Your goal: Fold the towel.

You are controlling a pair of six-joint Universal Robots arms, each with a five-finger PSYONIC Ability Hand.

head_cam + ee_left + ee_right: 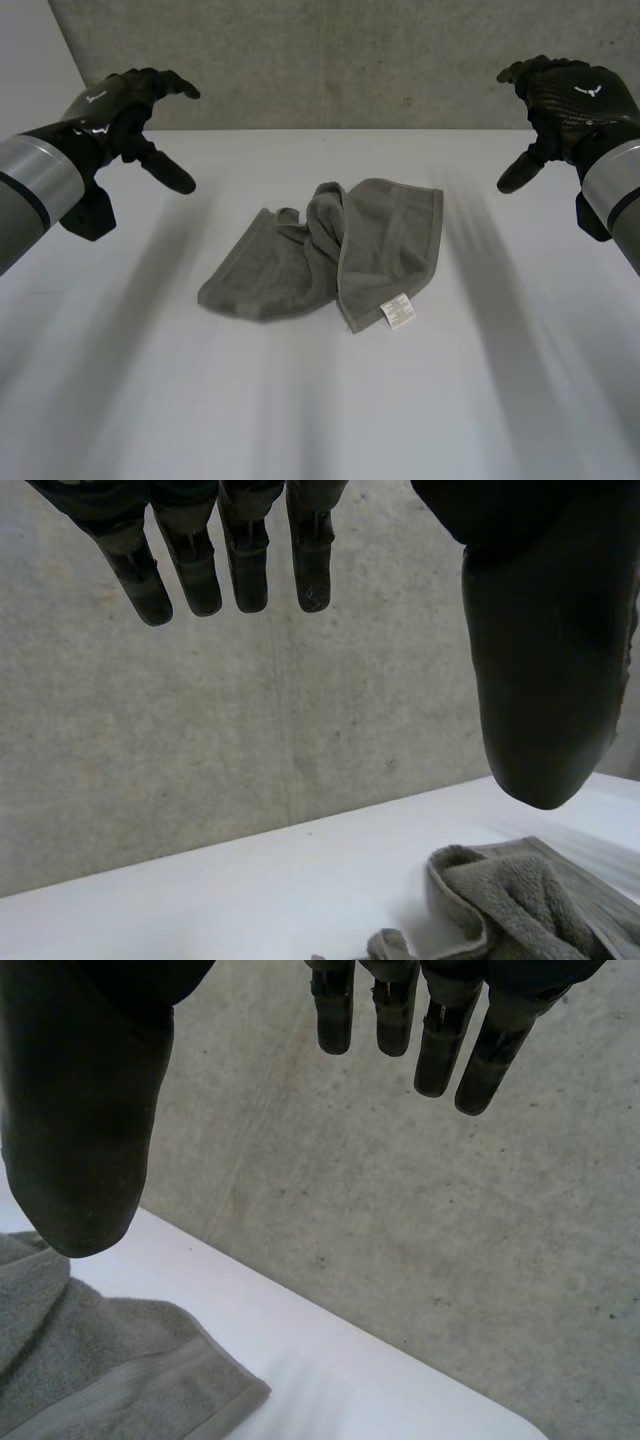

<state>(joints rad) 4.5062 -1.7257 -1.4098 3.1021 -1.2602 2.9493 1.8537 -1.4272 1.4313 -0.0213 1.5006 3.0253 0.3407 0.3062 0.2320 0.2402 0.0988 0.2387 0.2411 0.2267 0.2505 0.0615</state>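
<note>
A grey towel (pixel 325 255) lies crumpled in the middle of the white table (pixel 320 400), bunched into loose folds, with a small white label at its near edge. My left hand (pixel 135 105) hovers above the table's far left, well away from the towel, fingers (pixel 180 555) straight and thumb apart, holding nothing. My right hand (pixel 560 100) hovers at the far right, likewise open and empty, fingers (pixel 440 1030) extended. The left wrist view catches a rumpled part of the towel (pixel 520 900) below the thumb. A flat hemmed corner of the towel (pixel 110 1370) lies below the right thumb.
A grey concrete wall (pixel 320 60) rises right behind the table's far edge. Bare white tabletop surrounds the towel on all sides.
</note>
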